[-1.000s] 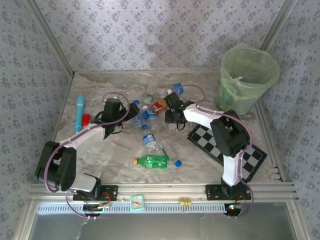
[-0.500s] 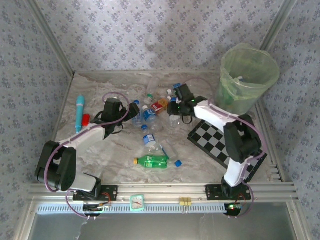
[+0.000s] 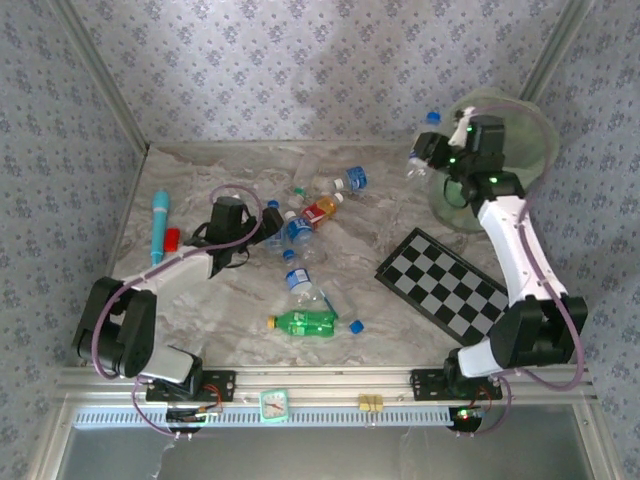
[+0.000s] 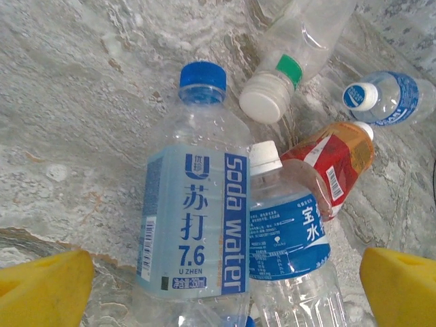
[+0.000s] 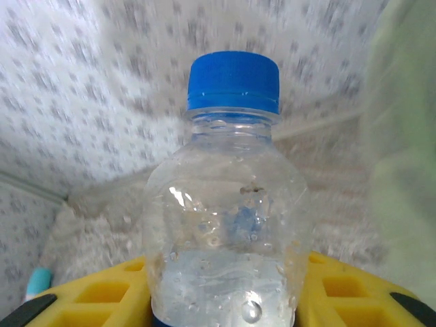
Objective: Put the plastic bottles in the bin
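My right gripper point(image 3: 432, 152) is raised beside the rim of the pale-green bin point(image 3: 541, 138), shut on a clear plastic bottle point(image 5: 228, 204) with a blue cap point(image 3: 432, 117). Its yellow fingers point(image 5: 88, 294) press the bottle's sides, and the bin's wall point(image 5: 409, 136) blurs at the right. My left gripper point(image 3: 268, 228) is open and low over a cluster of bottles on the table. Between its fingertips point(image 4: 44, 289) lie a soda water bottle point(image 4: 197, 204) and a white-capped, blue-labelled bottle point(image 4: 286, 228). Just beyond them is a red-orange labelled bottle point(image 4: 334, 160).
A green bottle point(image 3: 303, 323) and a clear one point(image 3: 303, 287) lie near the front, the clear one with a blue cap point(image 3: 356, 326). A checkerboard point(image 3: 450, 285) lies right of centre. A turquoise pen-like tube point(image 3: 159, 226) lies at the far left. Walls close in the back and sides.
My right arm has lifted the clear bottle out of the pile and swung it up and right to the bin's rim, its jaws tightening. The left arm has hardly moved.
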Controlling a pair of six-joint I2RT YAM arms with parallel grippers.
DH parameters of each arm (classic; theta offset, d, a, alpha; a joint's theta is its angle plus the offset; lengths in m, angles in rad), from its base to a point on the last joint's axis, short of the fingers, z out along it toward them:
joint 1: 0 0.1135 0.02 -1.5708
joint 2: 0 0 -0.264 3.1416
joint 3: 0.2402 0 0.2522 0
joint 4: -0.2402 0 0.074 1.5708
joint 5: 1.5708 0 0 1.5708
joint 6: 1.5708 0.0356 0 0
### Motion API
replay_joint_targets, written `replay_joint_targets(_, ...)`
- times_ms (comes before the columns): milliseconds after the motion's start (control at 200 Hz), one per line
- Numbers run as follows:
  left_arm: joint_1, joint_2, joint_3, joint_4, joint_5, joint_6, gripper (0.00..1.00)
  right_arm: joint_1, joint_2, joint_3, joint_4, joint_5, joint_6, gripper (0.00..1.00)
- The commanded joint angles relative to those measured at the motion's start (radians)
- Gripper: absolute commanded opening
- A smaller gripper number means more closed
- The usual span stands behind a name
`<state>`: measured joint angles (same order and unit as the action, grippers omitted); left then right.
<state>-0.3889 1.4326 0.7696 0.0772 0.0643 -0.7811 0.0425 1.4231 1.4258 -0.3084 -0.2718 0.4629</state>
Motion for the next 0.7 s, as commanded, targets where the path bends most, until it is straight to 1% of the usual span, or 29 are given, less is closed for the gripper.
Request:
replay_joint_targets(0, -0.013, 0.023, 0.058, 0.019, 0.029, 0.027, 1.0, -0.058, -0.063, 0.08, 0.018, -0.02, -0.02, 0.39)
replay_joint_targets(95, -0.017, 0.04, 0.075, 0.021, 0.041, 0.031, 1.0, -0.115, -0.092, 0.102, 0.031, 0.042, -0.049, 0.39)
replay_joint_targets(180, -0.024, 0.056, 0.09, 0.022, 0.054, 0.037, 1.0, -0.146, -0.105, 0.085, 0.072, 0.169, -0.098, 0.39)
replay_joint_targets(280, -0.033, 0.071, 0.115, 0.008, 0.066, 0.053, 1.0, -0.185, -0.099, 0.066, 0.124, 0.263, -0.14, 0.4)
replay_joint_targets(480, -0.046, 0.083, 0.14, -0.014, 0.079, 0.075, 1.0, -0.254, -0.015, 0.105, 0.169, 0.347, -0.167, 0.39)
replay_joint_targets(695, -0.061, 0.093, 0.154, -0.033, 0.081, 0.085, 1.0, -0.281, 0.153, 0.224, 0.051, 0.296, -0.164, 0.39)
